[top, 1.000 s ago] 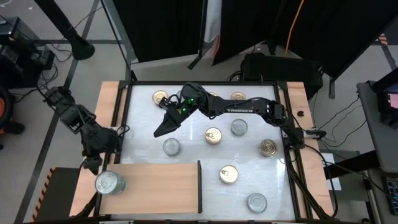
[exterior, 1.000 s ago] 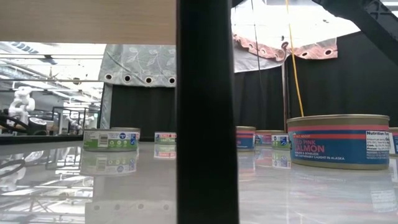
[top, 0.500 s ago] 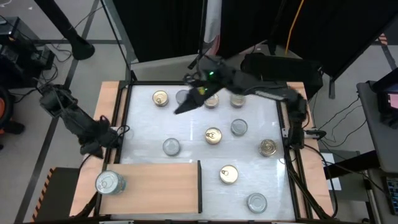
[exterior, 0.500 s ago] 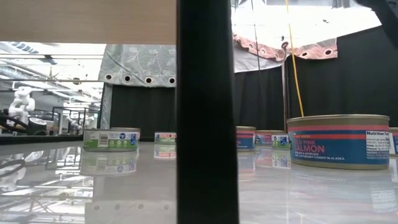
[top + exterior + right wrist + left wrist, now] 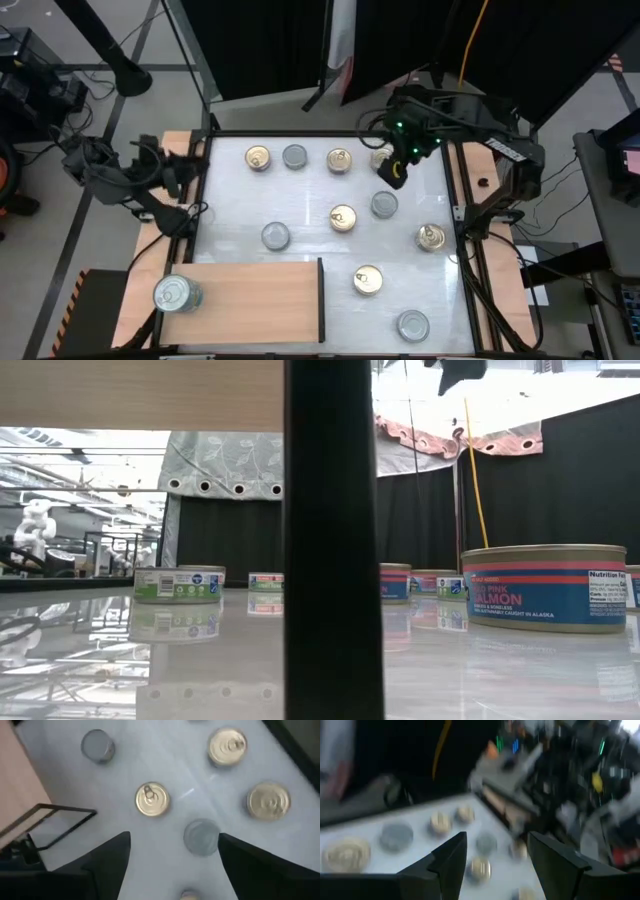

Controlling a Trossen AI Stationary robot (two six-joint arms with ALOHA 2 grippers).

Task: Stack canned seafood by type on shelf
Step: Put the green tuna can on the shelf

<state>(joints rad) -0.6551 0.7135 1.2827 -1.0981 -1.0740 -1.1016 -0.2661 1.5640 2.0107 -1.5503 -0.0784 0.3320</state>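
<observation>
A: Where is the right end effector (image 5: 388, 172)?

B: Raised over the far right part of the white tabletop (image 5: 310, 215). Its fingers (image 5: 107, 855) are spread wide with nothing between them. A silver-lidded tin (image 5: 384, 205) lies just nearer the camera side of it, and a gold-lidded tin (image 5: 383, 156) sits right beside it toward the far edge, partly covered by the arm.

A: And the left end effector (image 5: 185, 172)?

B: Off the left edge of the tabletop, over the frame rail, also parted and empty; its own camera shows two dark fingers (image 5: 447, 860) with open space between them.

A: The rest of the canned seafood?

B: Scattered well apart from both. Three tins in the far row to the left of the right end effector: gold (image 5: 258, 157), silver (image 5: 294, 156), gold (image 5: 339, 159). A gold one (image 5: 342, 217) mid-table, a silver one (image 5: 275, 236) left of it, a gold one (image 5: 431, 236) by the right rail, and a gold one (image 5: 367, 281) and a silver one (image 5: 412, 325) near the front.

A: Anything on the shelf (image 5: 260, 300)?

B: One silver-lidded tin (image 5: 176, 293) at its left end, well in front of the left end effector.
</observation>
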